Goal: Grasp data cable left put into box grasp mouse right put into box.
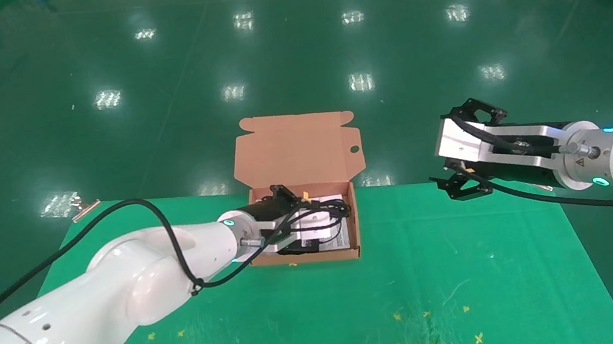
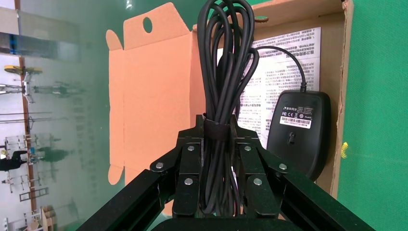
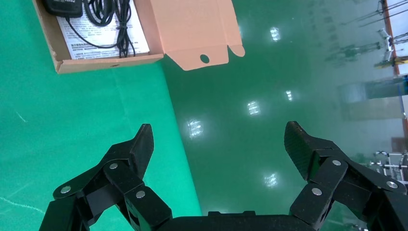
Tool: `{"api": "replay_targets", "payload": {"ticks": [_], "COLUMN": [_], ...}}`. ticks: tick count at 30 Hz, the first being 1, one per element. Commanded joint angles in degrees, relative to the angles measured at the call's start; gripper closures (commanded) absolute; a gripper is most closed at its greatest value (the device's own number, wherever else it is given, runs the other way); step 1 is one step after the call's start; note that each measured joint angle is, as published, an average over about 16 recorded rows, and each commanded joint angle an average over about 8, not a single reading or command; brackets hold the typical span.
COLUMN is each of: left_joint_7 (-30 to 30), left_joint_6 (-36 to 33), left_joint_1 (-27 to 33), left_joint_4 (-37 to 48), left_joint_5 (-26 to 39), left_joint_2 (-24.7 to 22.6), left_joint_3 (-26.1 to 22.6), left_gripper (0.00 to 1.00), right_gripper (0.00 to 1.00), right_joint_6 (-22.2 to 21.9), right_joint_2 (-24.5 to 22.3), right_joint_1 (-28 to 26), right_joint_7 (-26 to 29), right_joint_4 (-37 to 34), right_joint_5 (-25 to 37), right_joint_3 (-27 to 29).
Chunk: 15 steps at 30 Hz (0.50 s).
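Observation:
The box [image 1: 308, 258] lies open on the green mat, its lid [image 1: 295, 150] tipped back. My left gripper [image 1: 314, 213] is over the box, shut on the data cable [image 2: 225, 57], a black bundle with a strap, held between the fingers [image 2: 190, 159]. The cable's loops hang over the white printed sheet [image 2: 279, 62]. The mouse [image 2: 298, 134] lies in the box upside down, pale label up, beside the cable. My right gripper [image 1: 443, 149] is open and empty, raised beyond the mat's far right edge. Its view [image 3: 219, 132] shows the box [image 3: 106, 63] far off.
The green mat [image 1: 413, 276] covers the table, with small yellow marks near the front. Shiny green floor [image 1: 291, 51] lies beyond the far edge. The left arm's black hose [image 1: 167, 230] loops over its forearm.

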<state>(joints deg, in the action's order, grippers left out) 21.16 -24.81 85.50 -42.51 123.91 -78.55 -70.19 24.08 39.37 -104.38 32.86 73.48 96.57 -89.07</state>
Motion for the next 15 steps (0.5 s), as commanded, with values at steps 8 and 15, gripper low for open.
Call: {"api": "replay_targets", "payload": {"ticks": [8, 15], "left_joint_7": [0.49, 1.49], "left_joint_6": [-0.96, -3.4], "left_joint_1": [0.17, 1.91], "left_joint_4": [-2.26, -3.22], "left_joint_5": [-1.79, -5.57], "left_joint_2": [1.47, 2.62], "left_joint_3": [-0.13, 0.64], "left_gripper": [0.0, 0.0], "right_gripper": [0.0, 0.0], "right_joint_6": [0.09, -0.24], "right_joint_2": [0.0, 0.04], "right_joint_1": [-0.08, -1.92], "right_joint_7": [0.06, -0.82], "right_joint_4": [0.03, 0.47], "right_joint_5": [0.16, 1.71], "right_joint_3": [-0.06, 0.53]}}
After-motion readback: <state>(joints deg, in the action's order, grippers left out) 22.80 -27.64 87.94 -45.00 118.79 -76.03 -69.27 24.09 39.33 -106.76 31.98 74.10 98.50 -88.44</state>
